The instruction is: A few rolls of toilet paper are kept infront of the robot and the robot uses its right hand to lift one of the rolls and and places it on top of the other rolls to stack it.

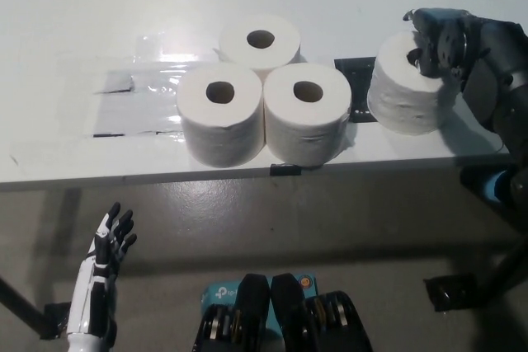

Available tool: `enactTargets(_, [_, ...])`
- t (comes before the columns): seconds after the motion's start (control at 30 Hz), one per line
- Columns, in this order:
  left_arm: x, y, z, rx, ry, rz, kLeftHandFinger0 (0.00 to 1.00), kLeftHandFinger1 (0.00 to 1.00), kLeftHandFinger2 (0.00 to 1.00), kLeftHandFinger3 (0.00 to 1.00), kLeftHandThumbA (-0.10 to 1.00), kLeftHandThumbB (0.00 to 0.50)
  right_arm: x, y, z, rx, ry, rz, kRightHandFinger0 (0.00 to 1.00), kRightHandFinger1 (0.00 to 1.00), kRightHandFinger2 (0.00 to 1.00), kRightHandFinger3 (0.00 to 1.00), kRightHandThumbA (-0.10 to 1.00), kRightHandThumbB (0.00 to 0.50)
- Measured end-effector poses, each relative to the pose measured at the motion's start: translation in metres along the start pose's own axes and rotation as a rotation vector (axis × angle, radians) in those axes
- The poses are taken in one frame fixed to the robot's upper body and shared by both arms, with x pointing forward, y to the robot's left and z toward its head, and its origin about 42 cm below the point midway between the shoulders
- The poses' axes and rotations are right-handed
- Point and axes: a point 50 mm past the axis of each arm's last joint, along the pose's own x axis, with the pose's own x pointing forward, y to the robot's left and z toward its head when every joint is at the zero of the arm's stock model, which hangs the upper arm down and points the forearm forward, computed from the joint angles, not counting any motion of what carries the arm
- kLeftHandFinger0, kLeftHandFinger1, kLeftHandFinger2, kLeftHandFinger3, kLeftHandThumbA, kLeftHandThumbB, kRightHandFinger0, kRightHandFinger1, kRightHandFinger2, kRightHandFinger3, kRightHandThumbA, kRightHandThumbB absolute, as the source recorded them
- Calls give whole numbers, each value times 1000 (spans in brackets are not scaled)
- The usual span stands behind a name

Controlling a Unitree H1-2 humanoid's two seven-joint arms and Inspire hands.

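Observation:
Three white toilet paper rolls stand upright in a tight cluster on the white table (66,6): one at the back (261,40), one front left (221,113), one front right (307,111). A fourth roll (404,86) is off to the right, tilted. My black right hand (445,43) is closed over its top right edge, with a finger in its core hole, so it is shut on that roll. My white left hand (103,261) rests low at the lower left, below the table edge, fingers apart and empty.
A clear plastic sheet (136,96) lies flat on the table left of the cluster. A small black square (356,80) sits between the cluster and the fourth roll. The table's front edge (165,177) runs just before the rolls.

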Motion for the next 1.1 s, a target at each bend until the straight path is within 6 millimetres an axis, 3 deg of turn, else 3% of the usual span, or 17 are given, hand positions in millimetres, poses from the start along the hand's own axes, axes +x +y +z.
enactTargets(0.1, [1,0,1,0,-3,0,1000,1000,1000,1000,1000,284,0,2,-3,9,-1,-7,11,192,343,986,-100,150])
enactTargets(0.2, [3,0,1,1,-7,-1,1000,1000,1000,1000,1000,282,1,3,-6,41,-5,-18,0,137,269,721,-100,139])
enactTargets(0.23, [4,0,2,1,-10,-1,1000,1000,1000,1000,1000,283,1,3,-8,53,-6,-22,0,128,265,692,-100,133])
enactTargets(0.27, [5,0,3,2,-14,-2,1000,1000,1000,1000,1000,293,1,3,-9,65,-8,-26,3,128,260,896,-100,138])
enactTargets(0.3, [6,0,3,2,-16,-2,1000,1000,1000,1000,1000,290,1,3,-10,71,-10,-27,0,99,226,927,-100,153])
enactTargets(0.33, [7,0,4,3,-19,-3,1000,1000,1000,1000,1000,297,1,3,-11,83,-11,-28,7,148,265,1000,-100,145])
enactTargets(0.37, [7,1,4,3,-20,-4,1000,1000,1000,1000,1000,308,1,2,-12,92,-10,-25,59,230,318,1000,-100,127])
enactTargets(0.47, [7,2,4,7,-20,-6,1000,1000,1000,1000,1000,318,0,2,-13,109,-10,3,0,57,120,950,-100,165])
enactTargets(0.53, [7,2,4,7,-19,-6,1000,1000,1000,1000,1000,307,0,-1,-14,106,-10,14,0,44,113,930,-100,173])
enactTargets(0.6, [7,3,3,6,-17,-6,1000,1000,1000,1000,1000,288,-1,-3,-16,100,-8,35,0,27,132,1000,-100,176])
enactTargets(0.63, [7,3,3,5,-17,-6,1000,1000,1000,1000,1000,296,-1,-5,-16,97,-7,45,41,78,164,1000,-100,193])
enactTargets(0.7, [7,2,3,4,-18,-6,1000,1000,1000,1000,1000,290,-2,-7,-14,87,-8,64,1,79,169,1000,-100,206])
enactTargets(0.77, [7,2,3,4,-17,-6,1000,1000,1000,1000,1000,284,-2,-8,-13,80,-9,82,0,0,80,1000,-100,217])
enactTargets(0.8, [7,2,3,4,-17,-6,1000,1000,1000,1000,1000,274,-2,-9,-13,79,-10,90,0,0,17,968,-100,221])
enactTargets(0.9, [7,2,3,3,-17,-6,1000,1000,1000,1000,1000,272,-3,-11,-11,73,-12,114,0,0,0,822,-100,218])
enactTargets(0.93, [8,2,4,2,-18,-6,1000,1000,1000,1000,1000,258,-3,-12,-11,71,-13,124,0,0,0,842,-100,235])
enactTargets(1.1, [10,2,5,-2,-23,-7,1000,1000,1000,1000,1000,289,-5,-15,-9,62,-16,161,0,0,3,722,-100,173])
